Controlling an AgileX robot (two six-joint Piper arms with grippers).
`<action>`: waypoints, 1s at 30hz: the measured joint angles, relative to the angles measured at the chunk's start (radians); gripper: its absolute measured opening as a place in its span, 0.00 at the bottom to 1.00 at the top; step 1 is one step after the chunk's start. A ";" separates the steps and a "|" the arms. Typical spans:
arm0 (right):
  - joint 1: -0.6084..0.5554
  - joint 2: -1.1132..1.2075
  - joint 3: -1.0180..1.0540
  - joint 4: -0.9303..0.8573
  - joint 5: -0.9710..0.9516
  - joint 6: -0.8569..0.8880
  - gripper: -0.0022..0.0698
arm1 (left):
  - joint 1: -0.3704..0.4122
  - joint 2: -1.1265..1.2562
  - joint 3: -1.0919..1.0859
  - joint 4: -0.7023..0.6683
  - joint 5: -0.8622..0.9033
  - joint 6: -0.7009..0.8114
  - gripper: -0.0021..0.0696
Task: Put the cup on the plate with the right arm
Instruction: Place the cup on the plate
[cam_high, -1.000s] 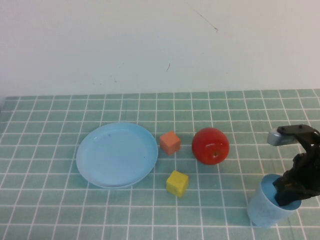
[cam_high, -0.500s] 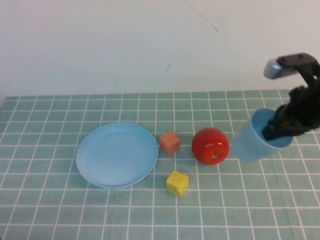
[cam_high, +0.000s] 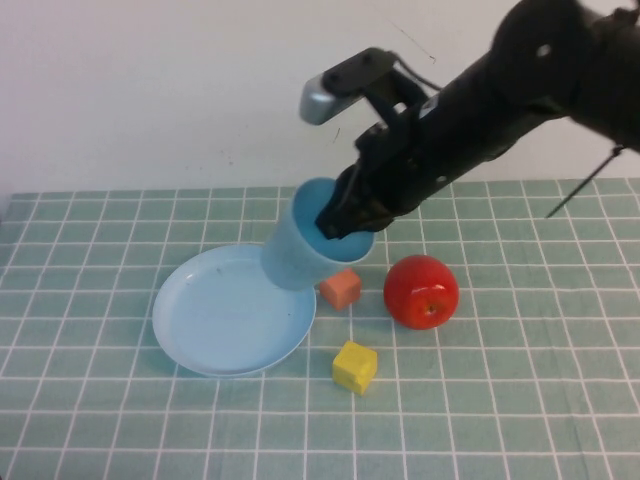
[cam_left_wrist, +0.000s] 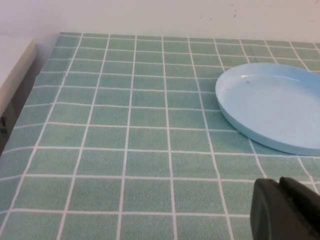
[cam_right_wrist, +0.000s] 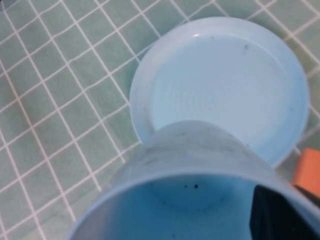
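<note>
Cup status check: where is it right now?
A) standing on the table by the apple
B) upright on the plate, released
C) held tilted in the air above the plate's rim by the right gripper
C: the right gripper holds the cup tilted over the plate.

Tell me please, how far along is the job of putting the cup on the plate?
Done: the right hand has the cup gripped by its rim and lifted off the table. In hand: the cup hangs tilted over the right edge of the plate, near the orange cube. Left: lower it onto the plate and release. The left hand rests low over the table, left of the plate.
</note>
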 joint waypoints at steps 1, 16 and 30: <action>0.011 0.031 -0.024 0.000 -0.002 0.000 0.07 | 0.000 0.000 0.000 0.000 0.000 0.000 0.03; 0.048 0.438 -0.379 0.000 0.003 0.000 0.07 | 0.000 0.000 0.000 0.000 0.000 0.000 0.03; 0.048 0.486 -0.405 -0.029 0.035 0.000 0.25 | 0.000 0.000 0.000 0.000 0.000 0.002 0.03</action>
